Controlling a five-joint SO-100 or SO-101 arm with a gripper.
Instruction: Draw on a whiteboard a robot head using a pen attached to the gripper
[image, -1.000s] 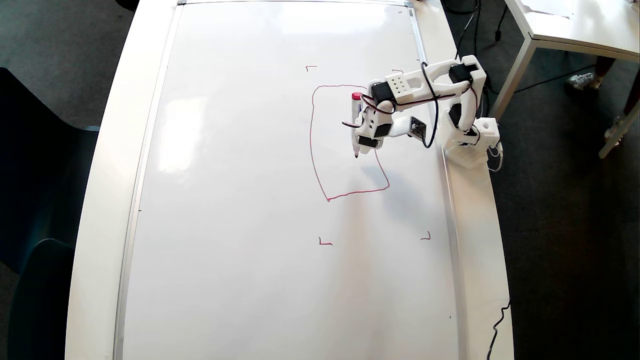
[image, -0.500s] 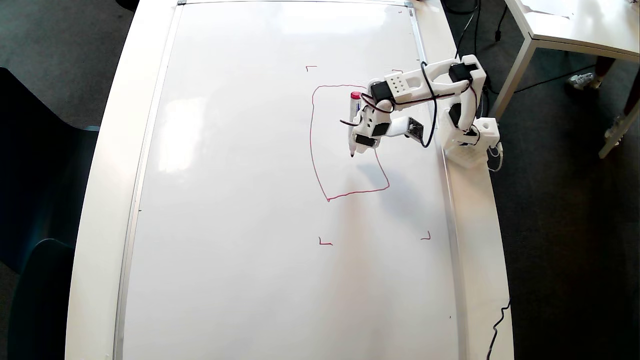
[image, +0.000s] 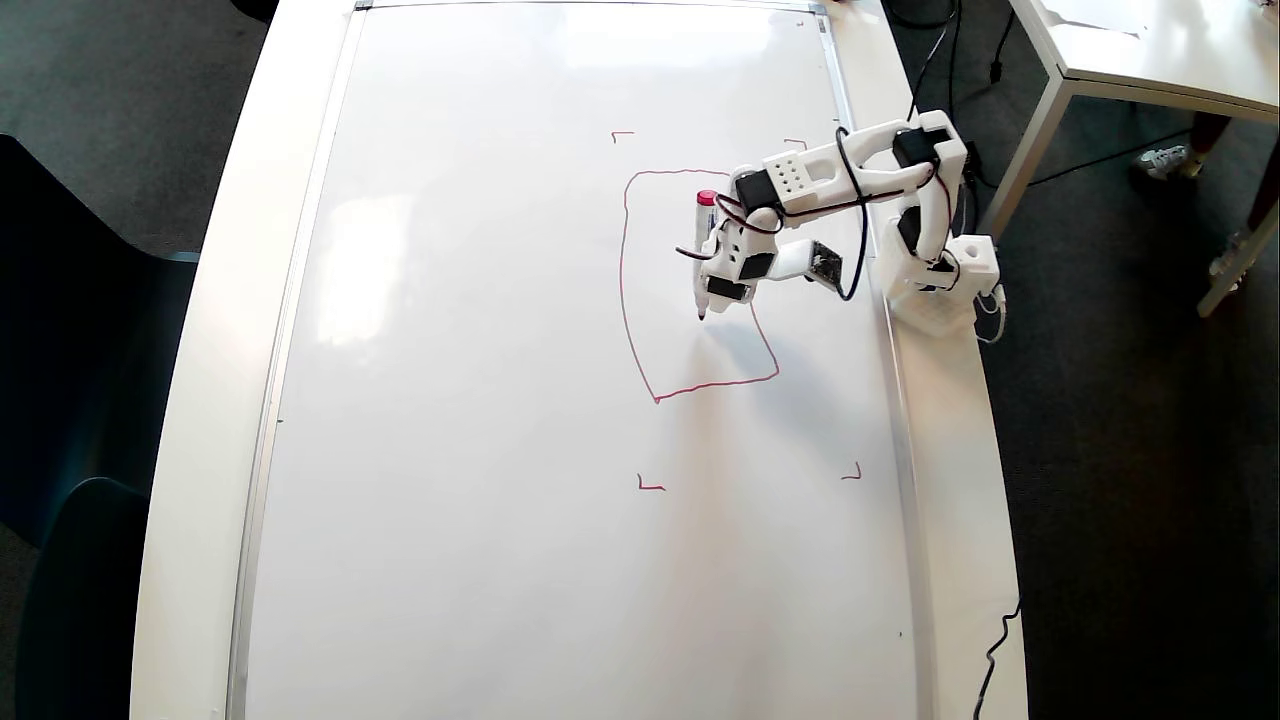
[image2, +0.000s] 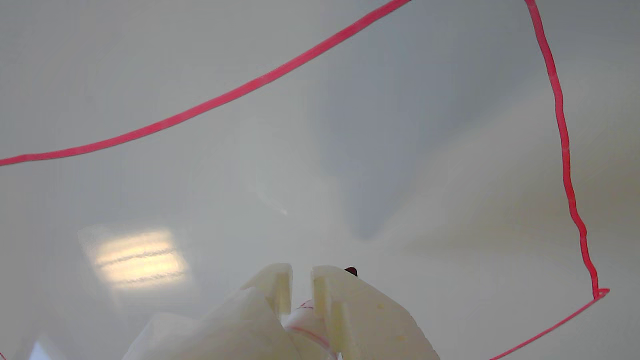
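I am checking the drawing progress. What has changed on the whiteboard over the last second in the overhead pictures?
The white plastic gripper with the white-barrelled red-capped pen shifted slightly to the left in the overhead view, inside the red outline of the robot head. No new line appears. The glossy white whiteboard and its red corner marks are unchanged.

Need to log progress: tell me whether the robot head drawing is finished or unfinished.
Unfinished: the robot head is only an empty outline; pen inside it.
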